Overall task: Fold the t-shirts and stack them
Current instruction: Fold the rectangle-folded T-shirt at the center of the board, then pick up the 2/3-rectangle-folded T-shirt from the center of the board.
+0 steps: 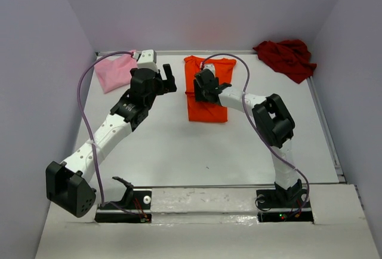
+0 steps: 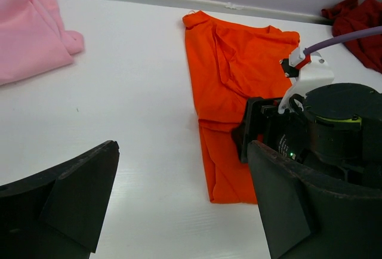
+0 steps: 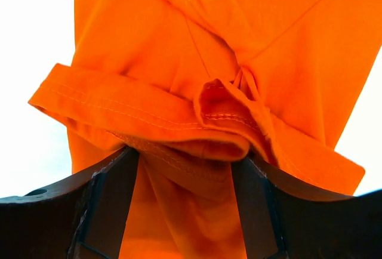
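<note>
The bright orange t-shirt [image 1: 209, 113] lies partly folded at the back middle of the table, and shows in the left wrist view [image 2: 227, 74]. My right gripper [image 1: 203, 89] is down on it. In the right wrist view [image 3: 185, 157] its jaws are part open around a bunched hem of the orange t-shirt [image 3: 179, 50], down at the table. My left gripper [image 1: 168, 77] is open and empty, hovering just left of the orange shirt [image 2: 182, 151]. The light pink t-shirt [image 1: 113, 73] lies crumpled at the back left. The dark red t-shirt [image 1: 286, 57] lies crumpled at the back right.
White walls close the table on three sides. The right arm's wrist [image 2: 334, 122] sits close to my left gripper's right finger. The pink shirt [image 2: 30, 32] and the dark red shirt [image 2: 358, 20] lie at the far corners.
</note>
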